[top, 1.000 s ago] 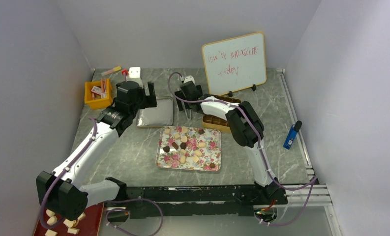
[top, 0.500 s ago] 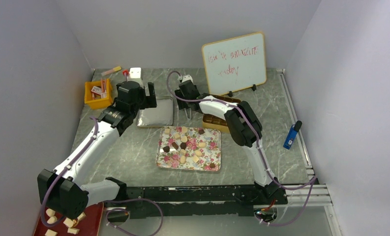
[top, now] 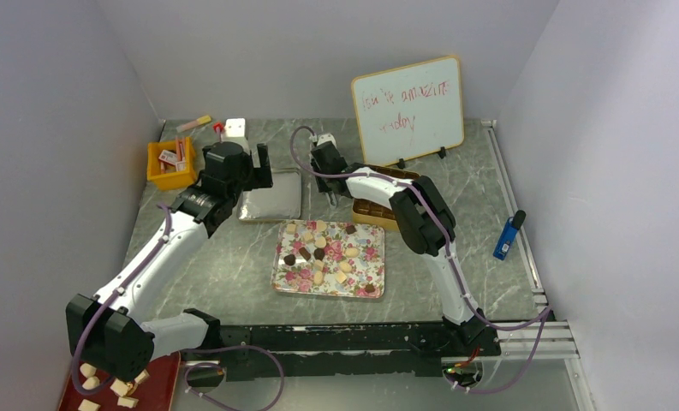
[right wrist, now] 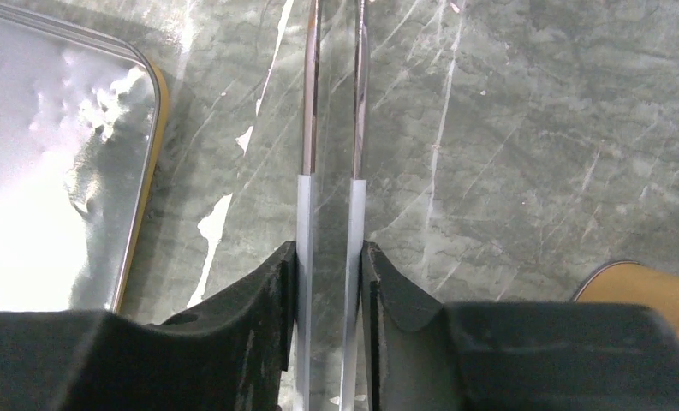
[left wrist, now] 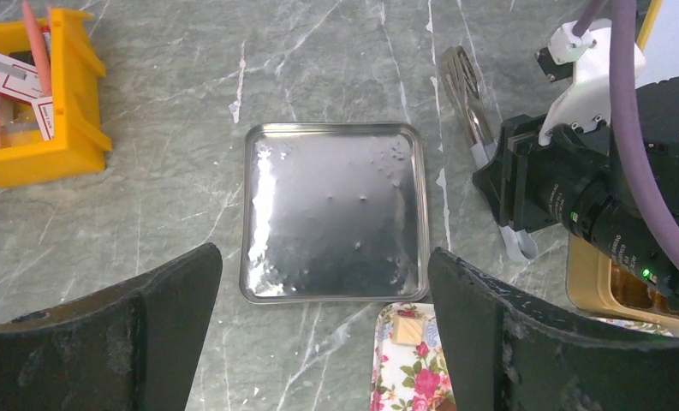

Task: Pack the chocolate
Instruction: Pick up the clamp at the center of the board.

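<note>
left arm [top: 160,253] stretched forward, left gripper [left wrist: 323,274] spread wide above silver tray [left wrist: 331,214] behind floral tray [top: 370,257] | right arm [top: 421,214] folded leftward, right gripper [right wrist: 330,257] clamped on tongs [right wrist: 308,86] behind floral tray | chocolate [top: 318,254] scattered on floral tray

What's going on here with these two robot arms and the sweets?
The right tool grips a pair of metal tongs, held over the table between a shiny metal tray and a gold box. The left tool hangs open above that metal tray, holding nothing. The chocolates lie on the floral tray; none is in the tongs.
</note>
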Robot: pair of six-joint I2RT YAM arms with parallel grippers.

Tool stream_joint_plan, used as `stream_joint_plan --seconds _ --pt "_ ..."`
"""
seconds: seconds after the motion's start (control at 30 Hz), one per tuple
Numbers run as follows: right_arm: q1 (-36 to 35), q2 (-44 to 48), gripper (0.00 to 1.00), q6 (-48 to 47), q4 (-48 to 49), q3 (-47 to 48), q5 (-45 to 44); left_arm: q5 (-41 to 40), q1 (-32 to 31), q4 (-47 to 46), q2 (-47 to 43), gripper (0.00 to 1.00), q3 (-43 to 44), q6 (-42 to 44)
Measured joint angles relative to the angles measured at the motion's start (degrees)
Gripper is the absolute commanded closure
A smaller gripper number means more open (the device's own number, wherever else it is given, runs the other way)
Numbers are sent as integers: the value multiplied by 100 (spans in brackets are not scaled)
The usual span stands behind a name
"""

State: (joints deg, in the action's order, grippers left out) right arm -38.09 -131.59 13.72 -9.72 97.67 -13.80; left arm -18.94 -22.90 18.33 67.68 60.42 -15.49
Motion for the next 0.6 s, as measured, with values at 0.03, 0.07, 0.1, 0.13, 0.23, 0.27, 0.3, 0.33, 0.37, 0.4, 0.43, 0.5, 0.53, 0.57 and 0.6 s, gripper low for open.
stream_joint_plan --seconds 0.03,0.07,0.1,0.13,0.23,0.27,0.3,0.33,0.37,0.4,0.43,0.5,0.53,0.57,0.6 --pt "0 0 77 4 -2 0 0 2 0 -4 0 5 -7 0" --pt "0 0 79 4 -7 0 0 2 0 -4 0 5 -9 0" --pt "0 0 82 4 -9 0 -4 2 0 -4 0 5 -9 -2" --pt "0 0 84 7 -11 0 -4 2 0 -7 0 5 -9 -2" --pt "0 0 85 -2 -13 0 -7 2 0 -7 0 5 -9 -7" --pt "0 2 85 -4 -13 0 -9 2 0 -4 0 6 -9 -11" --pt "0 2 85 -7 -15 0 -13 2 0 -4 -2 6 -9 -15" --pt "0 9 85 -13 -26 0 -20 2 0 -4 -2 6 -9 -20" --pt "-4 17 85 -22 -55 0 -26 2 0 -4 -2 6 -9 -24" --pt "-7 28 85 -26 -101 0 -42 2 0 -2 -2 6 -9 -26" --pt "-13 37 85 -39 -138 0 -63 4 0 0 -2 6 -9 -28" --pt "-26 50 85 -55 -249 22 -94 9 0 11 -2 7 -9 -46" --pt "-35 57 85 -63 -341 57 -107 22 0 24 -2 7 -9 -59" --pt "-52 76 85 -63 -455 98 -125 31 0 42 -2 7 -9 -76" --pt "-68 107 85 -63 -540 118 -131 52 0 59 -2 7 -9 -92"
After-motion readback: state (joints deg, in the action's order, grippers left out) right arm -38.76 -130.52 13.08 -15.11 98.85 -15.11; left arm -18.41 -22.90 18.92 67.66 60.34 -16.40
